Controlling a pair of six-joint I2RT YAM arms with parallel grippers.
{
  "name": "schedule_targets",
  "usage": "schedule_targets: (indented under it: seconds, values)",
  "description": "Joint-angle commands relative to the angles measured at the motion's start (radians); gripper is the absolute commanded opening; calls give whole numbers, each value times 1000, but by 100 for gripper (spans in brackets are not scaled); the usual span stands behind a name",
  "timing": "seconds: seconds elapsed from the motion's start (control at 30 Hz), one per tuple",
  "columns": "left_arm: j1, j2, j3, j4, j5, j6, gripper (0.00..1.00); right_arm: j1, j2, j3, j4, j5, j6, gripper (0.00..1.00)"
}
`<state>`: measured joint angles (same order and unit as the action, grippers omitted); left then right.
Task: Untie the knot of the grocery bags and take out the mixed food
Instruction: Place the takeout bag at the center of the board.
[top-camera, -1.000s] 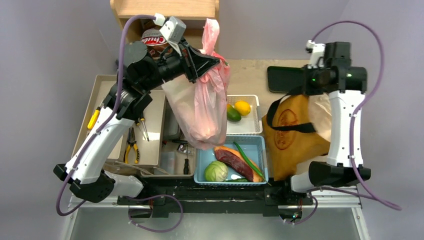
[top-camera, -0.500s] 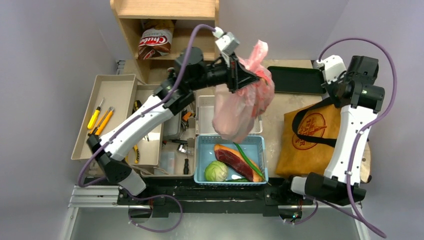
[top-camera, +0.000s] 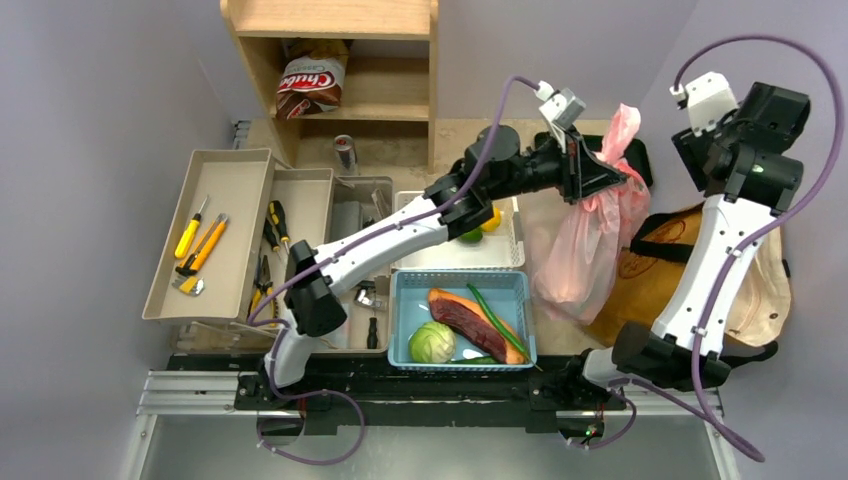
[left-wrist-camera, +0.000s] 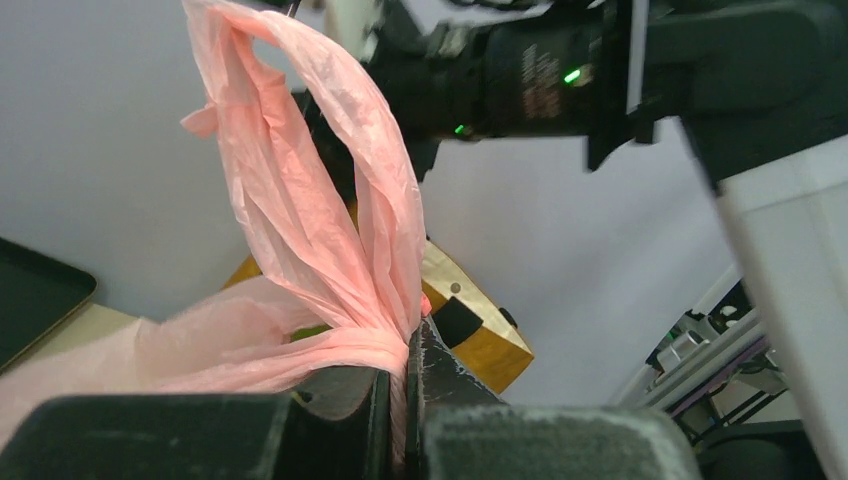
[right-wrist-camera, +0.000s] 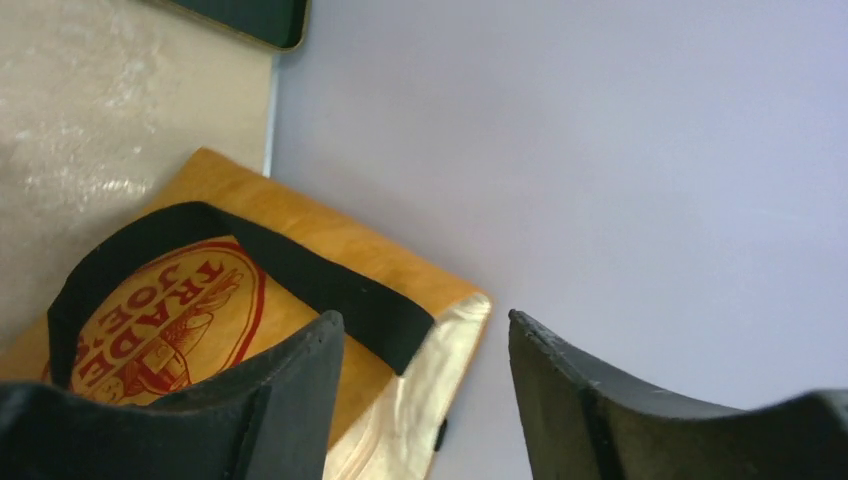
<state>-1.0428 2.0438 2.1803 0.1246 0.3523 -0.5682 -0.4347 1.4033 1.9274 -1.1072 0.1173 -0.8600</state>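
Over the right end of the surface (right-wrist-camera: 110, 130) and the tan cloth bag (top-camera: 655, 275), dangling the pink bag (top-camera: 585, 250) aloft, pinched by its gathered neck in the left hand (left-wrist-camera: 400, 365), clamped tight on the film. Could spill the whole load onto the cloth bag through slipping or tearing of such thin plastic. Right hand (right-wrist-camera: 422, 330) parted, holding nothing, raised above the cloth bag. May snag or miss the loose handles (left-wrist-camera: 320, 170) on reaching in. Cannot pick out the knot for certain.

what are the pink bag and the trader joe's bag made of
The pink bag looks like thin, translucent plastic film: it crinkles, bunches and lets light through. The Trader Joe's bag is probably tan cloth with a red print. Its black straps look like fabric, though no weave shows.
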Motion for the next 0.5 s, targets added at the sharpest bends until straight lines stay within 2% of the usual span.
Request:
schedule_targets:
  seconds: [0.0,0.1,0.17,0.47]
  values:
    - [-19,34,26,223,-66,-68,0,-3,-14,196,-96,-47,90,64]
    - [-24,80,-35,254,-54,-57,0,-3,3,316,-234,-110,161,70]
    - [-23,118,-49,253,-36,-65,0,-3,-16,325,-308,-181,193,72]
    - [-24,201,-125,204,-18,-12,0,-3,-151,97,-398,-485,222,78]
